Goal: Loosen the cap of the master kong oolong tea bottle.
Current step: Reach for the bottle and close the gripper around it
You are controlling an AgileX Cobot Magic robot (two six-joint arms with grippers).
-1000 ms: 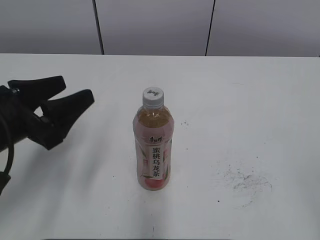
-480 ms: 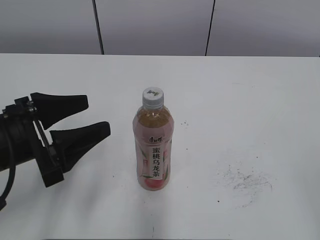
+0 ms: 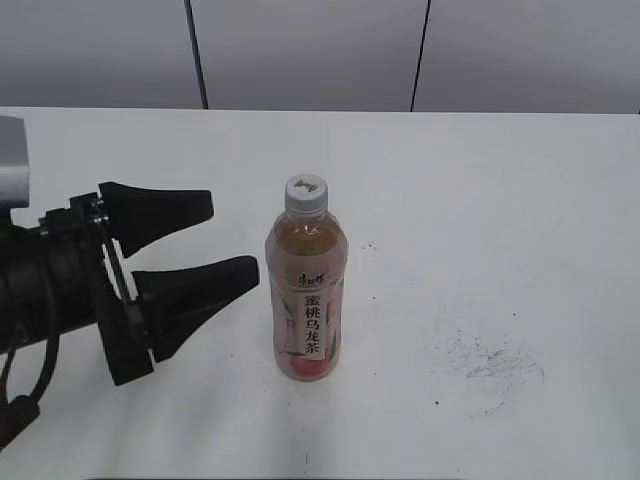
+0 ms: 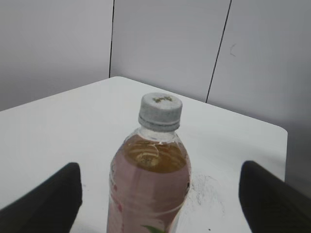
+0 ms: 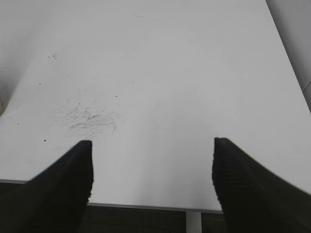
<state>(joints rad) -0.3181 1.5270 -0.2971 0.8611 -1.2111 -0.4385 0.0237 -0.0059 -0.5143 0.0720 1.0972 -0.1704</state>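
The master kong oolong tea bottle (image 3: 307, 300) stands upright in the middle of the white table (image 3: 480, 200), amber tea inside, a pink label with black characters on its front. Its white-grey cap (image 3: 306, 194) sits screwed on top. My left gripper (image 3: 232, 240) is open, its black fingers pointing right, just left of the bottle and apart from it. From the left wrist, the bottle (image 4: 148, 184) and cap (image 4: 160, 111) rise between the spread fingers of that gripper (image 4: 160, 194). My right gripper (image 5: 151, 160) stands open over the table's near edge, with nothing between its fingers.
A dark scuff mark (image 3: 490, 365) stains the table right of the bottle, also seen as a scuff (image 5: 90, 116) from the right wrist. Grey wall panels (image 3: 300, 50) run behind the table. The table's front edge (image 5: 155, 208) lies below the right gripper.
My left gripper has moved right toward the bottle, ending close to its left side, and its fingers have spread a little wider. The bottle has not moved.
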